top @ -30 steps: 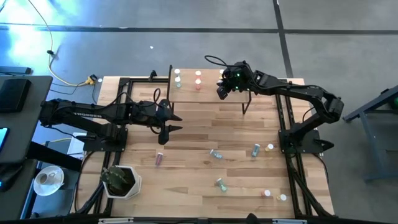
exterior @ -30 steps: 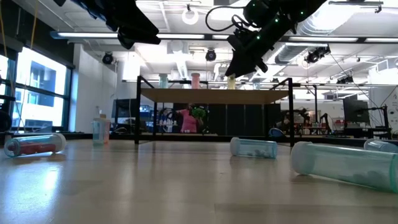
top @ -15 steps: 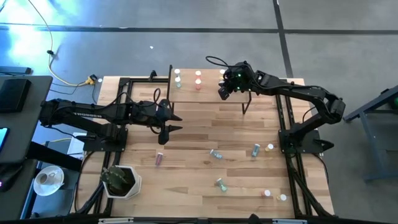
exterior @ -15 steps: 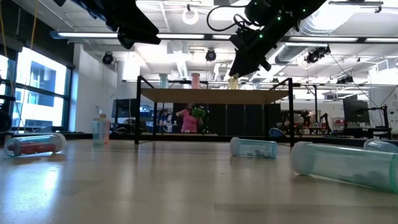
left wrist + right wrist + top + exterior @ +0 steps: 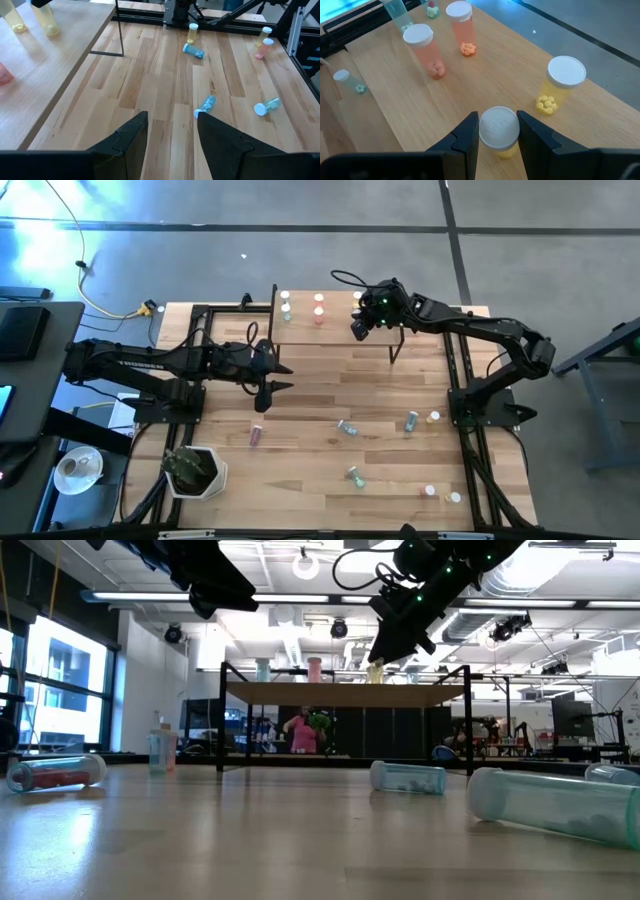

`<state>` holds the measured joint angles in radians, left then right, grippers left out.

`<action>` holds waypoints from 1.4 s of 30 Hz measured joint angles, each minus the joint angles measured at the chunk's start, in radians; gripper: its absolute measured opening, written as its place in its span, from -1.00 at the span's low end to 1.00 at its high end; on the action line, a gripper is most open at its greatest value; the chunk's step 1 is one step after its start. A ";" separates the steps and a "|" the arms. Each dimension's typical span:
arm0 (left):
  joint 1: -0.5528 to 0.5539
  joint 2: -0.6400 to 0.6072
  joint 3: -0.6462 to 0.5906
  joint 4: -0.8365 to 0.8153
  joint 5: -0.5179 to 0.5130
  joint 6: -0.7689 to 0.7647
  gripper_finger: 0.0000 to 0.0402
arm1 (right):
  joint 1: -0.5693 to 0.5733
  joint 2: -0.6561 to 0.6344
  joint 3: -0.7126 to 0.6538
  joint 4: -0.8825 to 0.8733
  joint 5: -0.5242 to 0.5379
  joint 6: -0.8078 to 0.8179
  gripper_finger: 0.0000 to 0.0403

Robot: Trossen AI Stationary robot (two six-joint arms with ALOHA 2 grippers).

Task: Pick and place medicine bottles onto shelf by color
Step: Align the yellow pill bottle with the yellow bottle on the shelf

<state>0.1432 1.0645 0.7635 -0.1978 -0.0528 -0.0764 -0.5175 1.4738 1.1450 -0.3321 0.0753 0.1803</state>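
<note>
At the far left of the high view, off the surface (image 5: 310,395), sit a dark desk, a white cup (image 5: 78,468) and a potted plant (image 5: 194,470) at the lower left corner. The left tool (image 5: 272,375) hangs left of centre over bare wood, fingers spread and grasping nothing; a pink bottle (image 5: 257,433) lies just below it in the frame. The shelf (image 5: 330,330) stands at upper centre against the surface's top edge, bearing green bottles (image 5: 286,304) at its left end, pink ones (image 5: 319,306) in the middle and a standing yellow bottle (image 5: 562,85) toward its right end. The right tool (image 5: 498,129) is over that right end, clenched on another yellow bottle (image 5: 498,131) by its white cap, just beside the standing one and near the shelf's edge. Loose teal bottles (image 5: 347,427) lie across the open lower centre, with more bottles (image 5: 432,418) toward the right rail and the lower right corner (image 5: 441,494). Black frame rails border the surface on both sides.
</note>
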 joint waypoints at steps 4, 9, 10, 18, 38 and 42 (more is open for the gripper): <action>0.000 0.000 0.000 0.000 0.000 0.000 -0.19 | 0.000 0.000 0.000 0.000 -0.001 -0.003 -0.45; 0.000 0.000 0.000 0.000 0.000 0.000 -0.19 | 0.000 0.004 -0.004 -0.023 -0.004 -0.015 -0.24; 0.000 0.000 0.000 0.000 0.000 0.000 -0.19 | 0.000 0.005 -0.004 -0.017 -0.005 -0.016 -0.21; 0.000 0.000 0.000 0.000 0.000 0.000 -0.19 | 0.000 0.002 -0.002 0.001 -0.005 -0.024 -0.17; 0.000 0.000 0.000 0.000 0.000 -0.002 -0.19 | -0.009 -0.098 0.000 0.028 -0.006 -0.105 -0.17; 0.000 0.000 0.000 0.000 0.000 -0.002 -0.19 | -0.008 -0.156 0.000 0.007 -0.074 -0.189 -0.17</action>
<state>0.1432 1.0645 0.7635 -0.1978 -0.0528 -0.0784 -0.5253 1.3181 1.1450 -0.3249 0.0017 -0.0088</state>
